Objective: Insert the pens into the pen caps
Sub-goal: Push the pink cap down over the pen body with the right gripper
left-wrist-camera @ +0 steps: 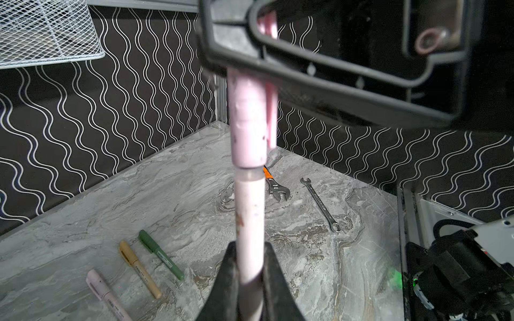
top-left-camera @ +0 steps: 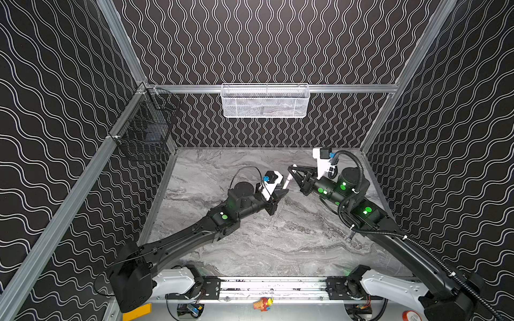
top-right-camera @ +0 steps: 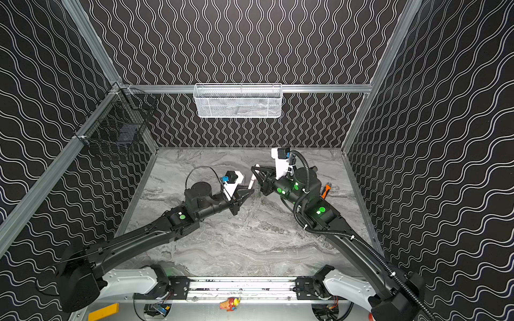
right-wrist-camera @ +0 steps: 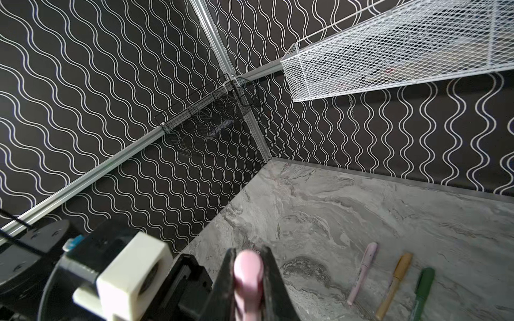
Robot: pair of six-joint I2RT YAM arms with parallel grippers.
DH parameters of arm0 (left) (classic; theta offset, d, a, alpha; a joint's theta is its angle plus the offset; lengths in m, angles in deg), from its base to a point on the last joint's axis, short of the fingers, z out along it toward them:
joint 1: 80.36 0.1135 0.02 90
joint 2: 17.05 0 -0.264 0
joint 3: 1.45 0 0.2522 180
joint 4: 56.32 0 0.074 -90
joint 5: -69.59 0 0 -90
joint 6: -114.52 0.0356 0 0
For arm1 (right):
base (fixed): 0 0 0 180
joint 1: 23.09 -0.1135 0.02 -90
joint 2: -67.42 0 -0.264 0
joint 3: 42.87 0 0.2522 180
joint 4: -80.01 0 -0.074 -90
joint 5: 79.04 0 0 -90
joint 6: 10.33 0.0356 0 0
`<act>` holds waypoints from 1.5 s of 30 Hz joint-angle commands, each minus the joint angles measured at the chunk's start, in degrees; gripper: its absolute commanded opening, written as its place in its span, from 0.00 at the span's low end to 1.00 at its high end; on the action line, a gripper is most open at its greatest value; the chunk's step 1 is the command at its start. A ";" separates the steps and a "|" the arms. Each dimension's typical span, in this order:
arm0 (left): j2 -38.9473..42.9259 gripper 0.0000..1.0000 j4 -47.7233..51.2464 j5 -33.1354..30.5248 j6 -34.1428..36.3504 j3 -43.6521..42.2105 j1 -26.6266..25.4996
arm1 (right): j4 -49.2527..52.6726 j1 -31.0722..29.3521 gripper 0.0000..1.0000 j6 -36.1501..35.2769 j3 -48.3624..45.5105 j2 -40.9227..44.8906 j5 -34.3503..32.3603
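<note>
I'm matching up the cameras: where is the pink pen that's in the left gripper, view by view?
Top view: pink pen near centre, held aloft.
Top view: near centre too.
Left wrist: middle, upright from left gripper.
Right wrist: hidden behind pink cap.
Shared landmark: white mesh basket.

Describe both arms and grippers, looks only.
The left arm and right arm are black, with green lights at the joints and white bases. The left gripper and right gripper have black tapering fingers and a white camera mount each. A ribbed black hose runs along the right arm; a thin cable loops over the left.
</note>
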 commanded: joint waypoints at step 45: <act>-3.11 0.00 1.39 4.37 -6.39 12.91 5.58 | 1.56 -1.87 0.25 -1.80 0.80 -0.25 1.82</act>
